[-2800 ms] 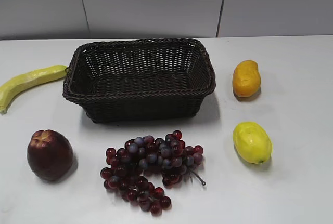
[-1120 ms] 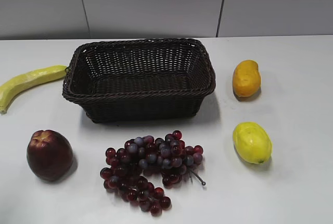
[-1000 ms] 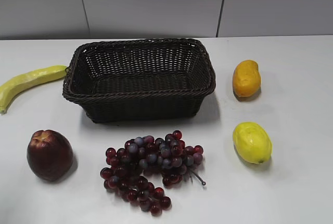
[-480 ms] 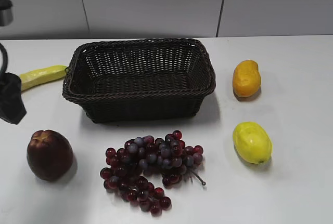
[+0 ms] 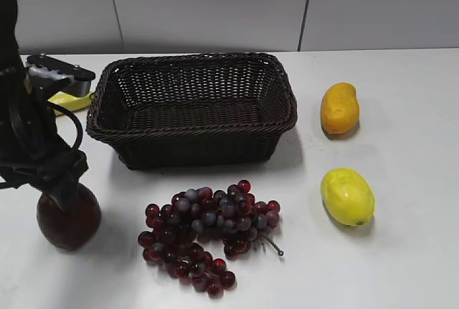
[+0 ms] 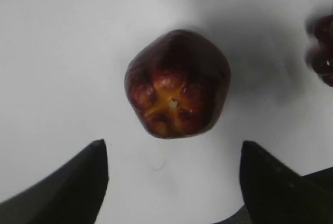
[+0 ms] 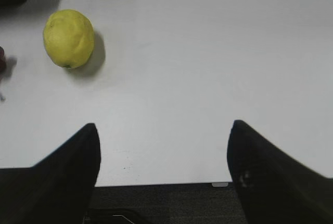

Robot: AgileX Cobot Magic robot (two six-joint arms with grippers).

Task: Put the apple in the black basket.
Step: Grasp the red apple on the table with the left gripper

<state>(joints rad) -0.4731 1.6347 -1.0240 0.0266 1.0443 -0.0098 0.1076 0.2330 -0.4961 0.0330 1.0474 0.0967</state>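
Observation:
The dark maroon apple [image 5: 72, 219] sits on the white table at the front left, its top partly hidden by my left arm. In the left wrist view the apple [image 6: 177, 83] lies straight below, dimpled top facing up. My left gripper [image 6: 171, 154] hangs above it, open and empty, jaws wide apart on either side. The black basket [image 5: 192, 133] stands empty at the table's middle back. My right gripper [image 7: 162, 141] is open and empty over bare table near the front edge; it does not show in the exterior view.
A bunch of red-purple grapes [image 5: 208, 234] lies right of the apple. A yellow lemon-like fruit [image 5: 347, 196] and an orange mango [image 5: 339, 107] lie at the right. A yellow banana [image 5: 70, 99] lies left of the basket, mostly hidden by my left arm.
My left arm has come in from the left edge and now hangs over the apple, covering most of the banana. The fruits and basket have not moved.

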